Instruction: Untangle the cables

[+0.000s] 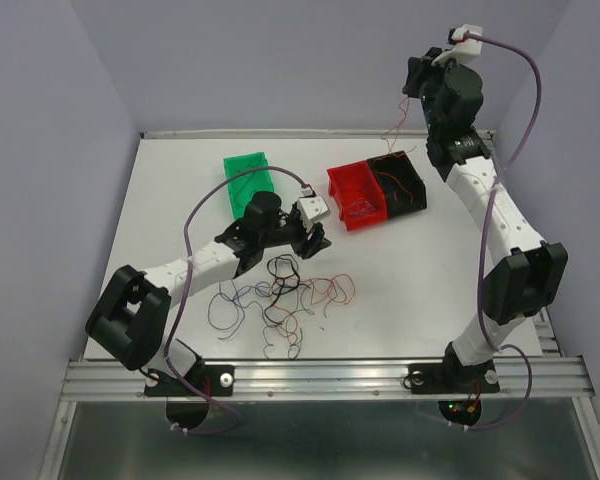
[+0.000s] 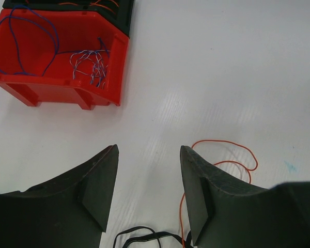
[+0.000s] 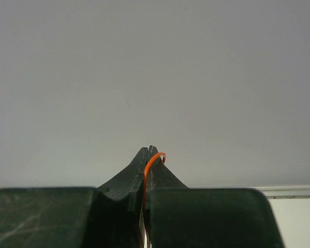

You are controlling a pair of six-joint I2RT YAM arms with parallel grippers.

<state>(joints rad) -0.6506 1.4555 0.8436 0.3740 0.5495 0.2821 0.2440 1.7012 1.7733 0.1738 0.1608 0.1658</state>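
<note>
Top view: the cables (image 1: pixel 280 295) lie loose on the table (image 1: pixel 170 210) just in front of the left gripper (image 1: pixel 317 240), with red, black and blue-purple strands overlapping. The right gripper (image 1: pixel 410 85) is raised high near the far right corner, and an orange strand (image 1: pixel 399 118) hangs from it. The right wrist view settles that grip: the right gripper (image 3: pixel 149 151) is pressed together, pinching the orange strand (image 3: pixel 154 159), which curls over the tip. The left wrist view shows the left gripper (image 2: pixel 148 152) spread, with black cable and an orange strand on the table between its fingers. An orange loop (image 2: pixel 232 155) lies beside one finger and a black loop (image 2: pixel 139 235) at the bottom edge. This view shows what the red bin (image 2: pixel 62 88) holds: blue-purple wires (image 2: pixel 90 64). From above, the red bin (image 1: pixel 338 185) touches the black bin (image 1: pixel 417 178), and the green bin (image 1: pixel 248 178) stands apart to their left. The table is white and glossy. A grey-lilac wall (image 1: pixel 40 150) closes in each side.
</note>
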